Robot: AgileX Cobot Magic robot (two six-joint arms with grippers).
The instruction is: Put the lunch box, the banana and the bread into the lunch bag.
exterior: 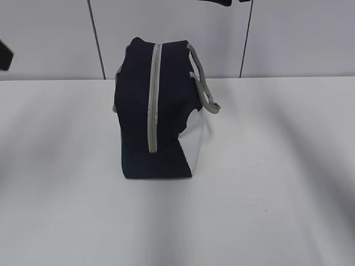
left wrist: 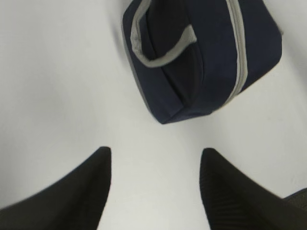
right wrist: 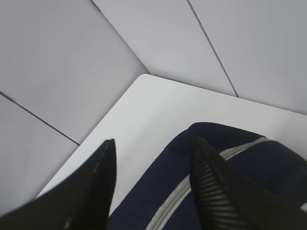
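white table bare round lunch bag; both claws released, w/ nothing gripped.

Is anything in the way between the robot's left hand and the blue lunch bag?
No. In the left wrist view, only bare white table lies between the left gripper, jaws open, and the lunch bag. The bag's grey zipper looks closed, so that blocks putting food in.

One lunch bag; one table; two grippers.
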